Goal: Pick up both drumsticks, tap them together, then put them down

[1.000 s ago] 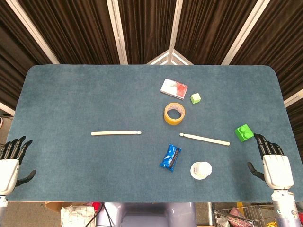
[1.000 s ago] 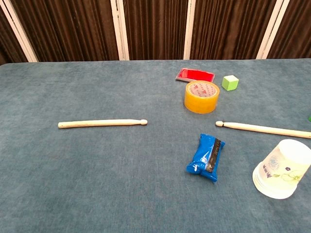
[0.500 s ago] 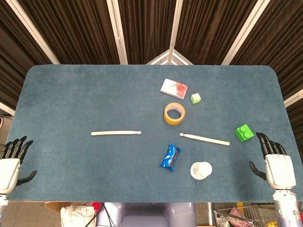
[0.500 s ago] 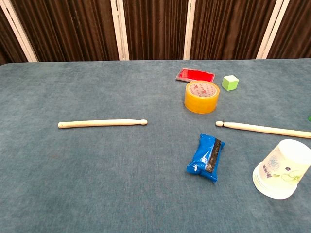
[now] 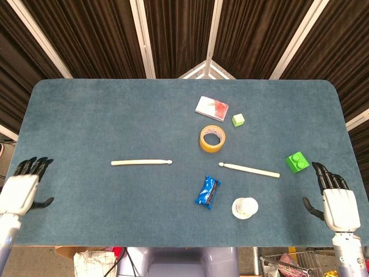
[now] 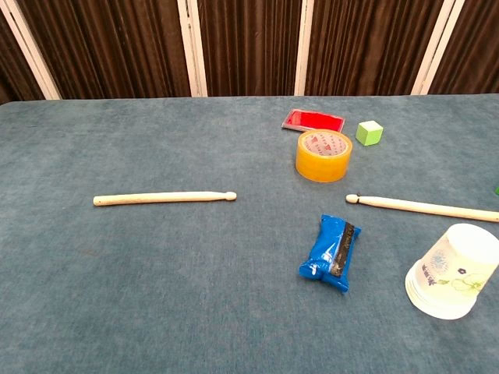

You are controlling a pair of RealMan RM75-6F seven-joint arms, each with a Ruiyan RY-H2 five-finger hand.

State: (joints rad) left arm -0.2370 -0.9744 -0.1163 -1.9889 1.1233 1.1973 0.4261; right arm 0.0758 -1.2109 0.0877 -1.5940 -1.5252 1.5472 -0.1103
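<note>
Two pale wooden drumsticks lie flat on the blue table. The left drumstick (image 5: 141, 163) (image 6: 164, 198) sits left of centre, tip pointing right. The right drumstick (image 5: 249, 169) (image 6: 423, 206) lies right of centre, tip pointing left. My left hand (image 5: 20, 191) hovers at the table's near left edge, fingers spread, holding nothing, well left of the left drumstick. My right hand (image 5: 335, 201) is at the near right edge, fingers apart and empty, right of the right drumstick. Neither hand shows in the chest view.
A yellow tape roll (image 5: 211, 138) (image 6: 323, 155), a blue snack packet (image 5: 207, 192) (image 6: 330, 252) and a white paper cup (image 5: 245, 208) (image 6: 452, 270) crowd the right drumstick. A green brick (image 5: 297, 162), a small green cube (image 5: 238, 120) (image 6: 369, 132) and a red-and-white packet (image 5: 211, 108) (image 6: 313, 120) lie beyond.
My left hand has moved forward and slightly inward over the table's left edge. The right hand has barely shifted. Both drumsticks lie where they were.
</note>
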